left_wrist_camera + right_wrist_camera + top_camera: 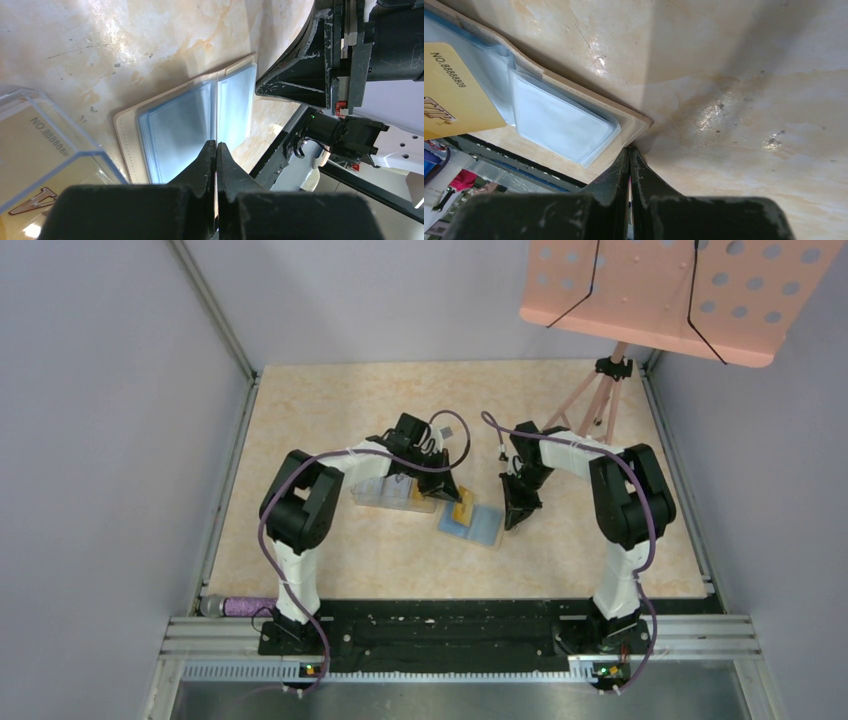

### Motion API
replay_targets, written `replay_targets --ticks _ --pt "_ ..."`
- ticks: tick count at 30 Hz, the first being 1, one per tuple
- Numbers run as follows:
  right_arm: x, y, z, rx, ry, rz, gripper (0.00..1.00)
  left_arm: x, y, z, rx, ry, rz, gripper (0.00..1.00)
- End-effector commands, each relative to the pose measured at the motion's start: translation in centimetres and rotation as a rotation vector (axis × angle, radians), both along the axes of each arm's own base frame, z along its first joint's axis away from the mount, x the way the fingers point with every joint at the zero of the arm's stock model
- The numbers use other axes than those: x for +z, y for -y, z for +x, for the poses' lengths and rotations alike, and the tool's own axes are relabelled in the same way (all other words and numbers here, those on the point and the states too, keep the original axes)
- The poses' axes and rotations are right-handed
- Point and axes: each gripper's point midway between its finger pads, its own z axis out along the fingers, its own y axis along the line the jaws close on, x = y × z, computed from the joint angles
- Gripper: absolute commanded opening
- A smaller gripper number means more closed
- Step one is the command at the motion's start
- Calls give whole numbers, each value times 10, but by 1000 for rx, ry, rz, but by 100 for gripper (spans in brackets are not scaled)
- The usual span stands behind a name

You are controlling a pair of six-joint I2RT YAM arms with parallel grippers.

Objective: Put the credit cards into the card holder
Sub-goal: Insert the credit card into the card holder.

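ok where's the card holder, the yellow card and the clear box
card holder [175, 130]: left wrist view, on its blue-grey inner sleeve
yellow card [459, 90]: right wrist view, middle of its face
clear box [60, 119]: left wrist view, on its blue-tinted rim

The card holder [478, 528] lies open on the table [350, 550]. A card [463, 508] is over its left half, a box [385, 492] of cards just left, the right gripper [515, 521] at its right edge.

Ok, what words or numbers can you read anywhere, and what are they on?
"NO.88888809": on the yellow card, seen from the right wrist.
"NO.888888", further digits unclear: on the second card inside the clear box.
The logos on both cards are cut off and cannot be read.
No other text can be read.
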Motion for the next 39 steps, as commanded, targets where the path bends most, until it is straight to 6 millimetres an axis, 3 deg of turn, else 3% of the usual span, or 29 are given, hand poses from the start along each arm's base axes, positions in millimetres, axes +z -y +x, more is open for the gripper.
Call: replay_targets --ticks 1,22,27,39 --pt "-17 6 -8 24 -33 -29 0 11 10 2 -16 44 -35 0" --pt "-17 5 -11 29 -40 -24 0 -2 22 -12 -39 21 -15 0" --pt "-17 6 -12 30 -41 -21 0 -4 20 -14 -28 19 -5 0" --pt "-18 6 -14 32 -46 -18 0 -5 1 3 8 77 113 0"
